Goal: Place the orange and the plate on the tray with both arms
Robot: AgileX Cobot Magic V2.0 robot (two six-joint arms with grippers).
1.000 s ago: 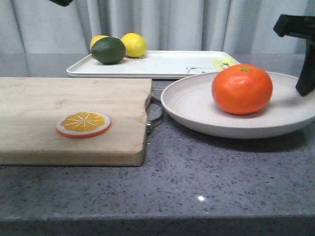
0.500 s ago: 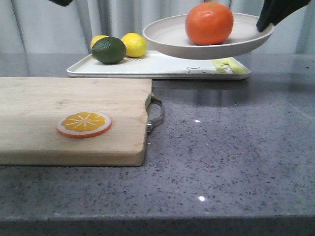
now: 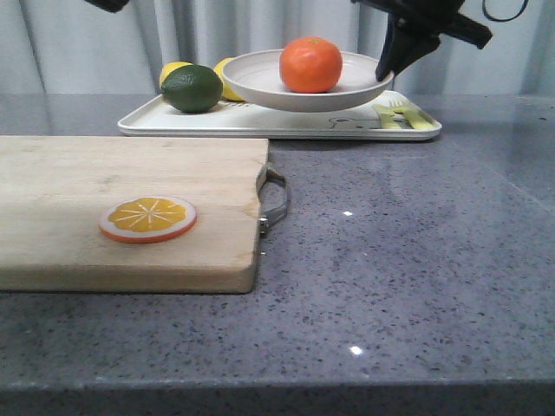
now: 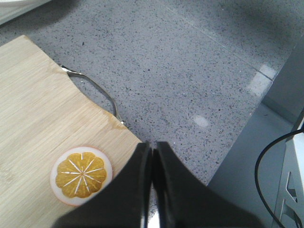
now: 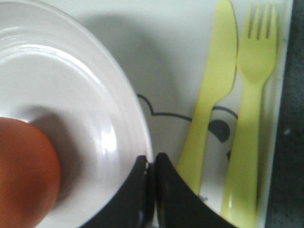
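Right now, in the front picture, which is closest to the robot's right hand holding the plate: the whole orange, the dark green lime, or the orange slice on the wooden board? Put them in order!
From the right hand, nearest first:
1. The round bright-orange whole orange, on the off-white round plate the hand grips.
2. The dark green lime, at the white tray's left end.
3. The flat orange slice, on the wooden cutting board, nearest the camera.

Both grippers are matte black. The left gripper [image 4: 152, 185] has two smooth, wedge-shaped fingers [image 4: 130, 190] that broaden away from their tips. The right gripper [image 5: 151, 190] has the same dark tapered fingers [image 5: 137, 194]; behind them, its black angular body carries a looping black cable [image 3: 507, 10].
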